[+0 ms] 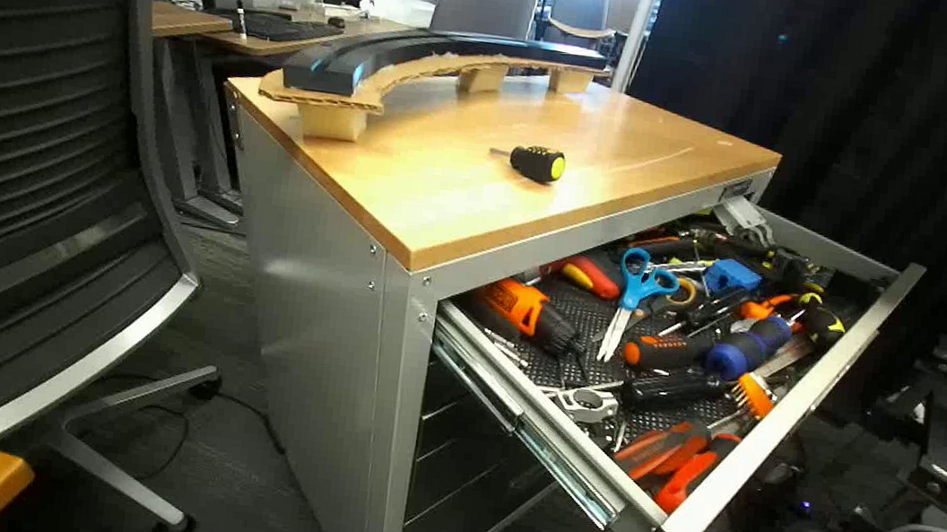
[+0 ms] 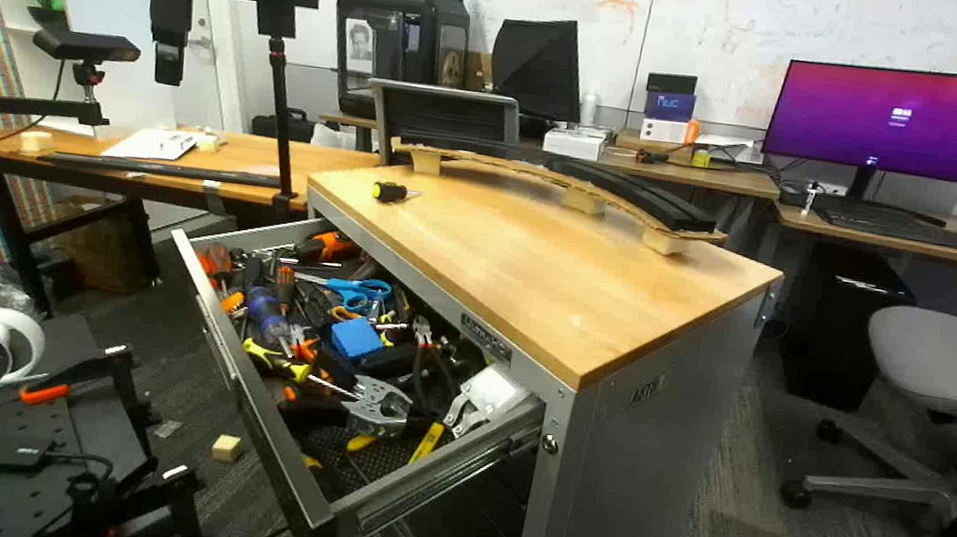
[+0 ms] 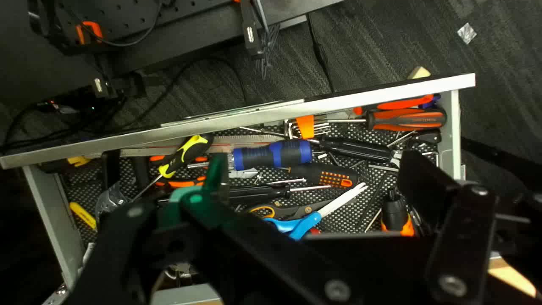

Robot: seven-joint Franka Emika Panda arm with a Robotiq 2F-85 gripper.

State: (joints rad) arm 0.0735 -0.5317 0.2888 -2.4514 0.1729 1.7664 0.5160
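My gripper stands wide open with nothing between its fingers; the left fingertip looks green, the right one dark. In an exterior view the gripper hangs high at the upper left, fingers down, touching nothing. Below it in the wrist view lies a pulled-out drawer full of tools. Between the fingers, as seen from above, are a blue-and-black screwdriver, a black-and-orange handle and blue-handled scissors, partly hidden by the gripper. A stubby yellow-and-black screwdriver rests on the wooden cabinet top.
A curved black track on cardboard and blocks stands along the cabinet top's back. The drawer front juts out from the cabinet. A camera stand rises near the gripper. A mesh chair stands beside the cabinet; a black perforated cart faces the drawer.
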